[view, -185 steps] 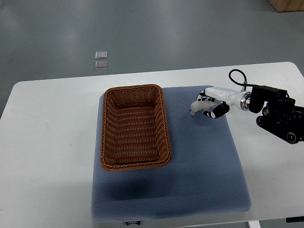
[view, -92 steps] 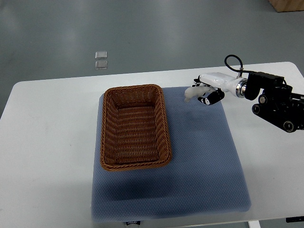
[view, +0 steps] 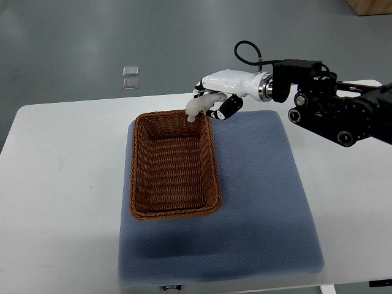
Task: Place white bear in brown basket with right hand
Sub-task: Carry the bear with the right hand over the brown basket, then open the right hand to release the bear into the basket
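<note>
Right hand (view: 215, 105), fingers clutching the white bear (view: 199, 106), hovers at the brown basket (view: 173, 163) far rim; carry further inward before letting go.

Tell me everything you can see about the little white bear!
The white bear is a small, pale, soft-looking toy, too tiny here to make out a face. The right robot hand grips it, its fingers curled around it so part of it is hidden. It hangs in the air by the far right corner of the brown basket, sticking out to the left of the hand. Only the robot hand touches it.
</note>
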You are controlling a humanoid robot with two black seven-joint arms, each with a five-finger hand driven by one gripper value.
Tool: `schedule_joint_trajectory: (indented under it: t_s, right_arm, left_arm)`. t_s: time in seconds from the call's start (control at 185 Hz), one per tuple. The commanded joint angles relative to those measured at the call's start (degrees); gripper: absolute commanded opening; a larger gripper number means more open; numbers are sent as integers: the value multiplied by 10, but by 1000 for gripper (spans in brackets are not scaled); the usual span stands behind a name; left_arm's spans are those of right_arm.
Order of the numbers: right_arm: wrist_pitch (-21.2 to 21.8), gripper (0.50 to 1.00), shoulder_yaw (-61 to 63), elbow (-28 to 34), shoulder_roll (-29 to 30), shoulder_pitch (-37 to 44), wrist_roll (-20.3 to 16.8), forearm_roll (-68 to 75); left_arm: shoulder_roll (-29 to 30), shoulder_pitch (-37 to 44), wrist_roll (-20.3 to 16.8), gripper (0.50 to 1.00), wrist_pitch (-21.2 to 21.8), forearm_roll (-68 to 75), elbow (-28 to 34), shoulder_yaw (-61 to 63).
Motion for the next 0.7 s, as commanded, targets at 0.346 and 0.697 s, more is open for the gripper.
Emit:
schedule_joint_trajectory:
  t_s: [0.346,0.697]
  right_arm:
    - [-8,819,-35,-17,57,0,0,-8]
    - [-13,874,-25,-19,41,-2,0,-3]
  left_arm:
    - [0,0,0,1000,0,0,0,0]
    - [0,0,0,1000,0,0,0,0]
